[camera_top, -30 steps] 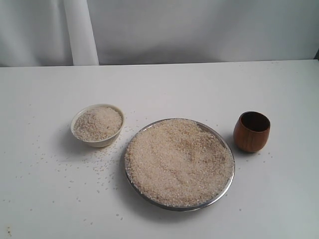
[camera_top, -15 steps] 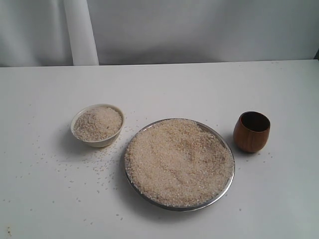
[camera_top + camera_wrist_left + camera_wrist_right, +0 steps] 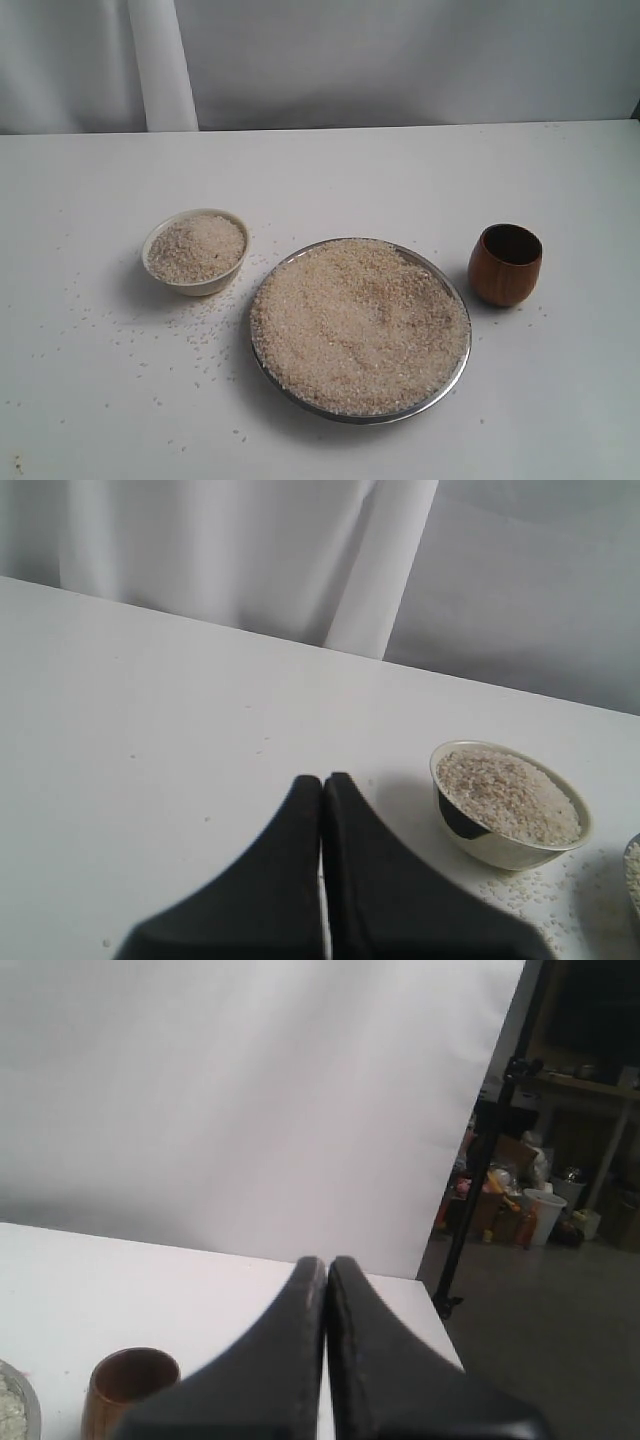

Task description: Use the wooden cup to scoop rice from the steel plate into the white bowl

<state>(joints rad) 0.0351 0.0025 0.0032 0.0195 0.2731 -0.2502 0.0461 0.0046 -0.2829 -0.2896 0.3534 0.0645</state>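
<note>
The steel plate (image 3: pixel 452 378) sits at the middle front of the table, heaped with rice (image 3: pixel 358 322). To its left stands the white bowl (image 3: pixel 206 284), holding more rice (image 3: pixel 196 247); it also shows in the left wrist view as the white bowl (image 3: pixel 500 848). The wooden cup (image 3: pixel 505 265) stands upright and empty to the right of the plate, and the wooden cup (image 3: pixel 128 1388) appears in the right wrist view too. My left gripper (image 3: pixel 322 780) is shut on nothing, apart from the bowl. My right gripper (image 3: pixel 327 1262) is shut on nothing, apart from the cup. Neither gripper shows in the exterior view.
Loose grains (image 3: pixel 205 335) are scattered on the white table (image 3: pixel 330 180) around the bowl and in front of it. A white curtain (image 3: pixel 300 60) hangs behind the table. Beyond the table's right edge a dark stand (image 3: pixel 470 1210) and room clutter show.
</note>
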